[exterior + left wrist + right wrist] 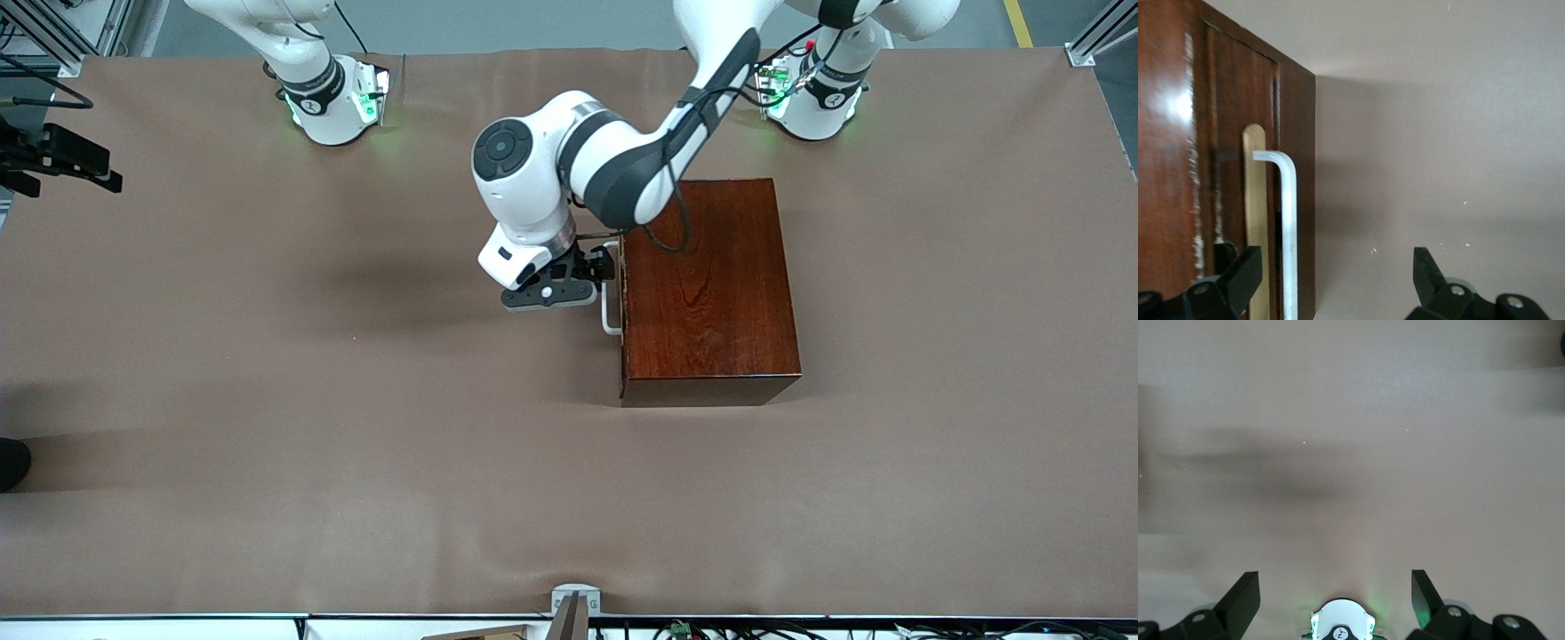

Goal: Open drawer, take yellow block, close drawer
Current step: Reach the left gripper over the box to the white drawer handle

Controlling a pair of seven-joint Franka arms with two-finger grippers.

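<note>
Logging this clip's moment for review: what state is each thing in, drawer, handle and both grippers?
drawer: shut, flush with the box front.
handle: not yet gripped, between the left gripper's open fingers.
left gripper: open, at the handle.
right gripper: open, empty, up over bare table; that arm waits.
yellow block: not in view.

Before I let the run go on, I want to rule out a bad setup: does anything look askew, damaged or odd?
Nothing stands out. The wooden box sits flat on the table, its drawer shut. The left gripper, jaws open, is at the white handle. The right gripper waits open over bare table. The yellow block is not in view.
</note>
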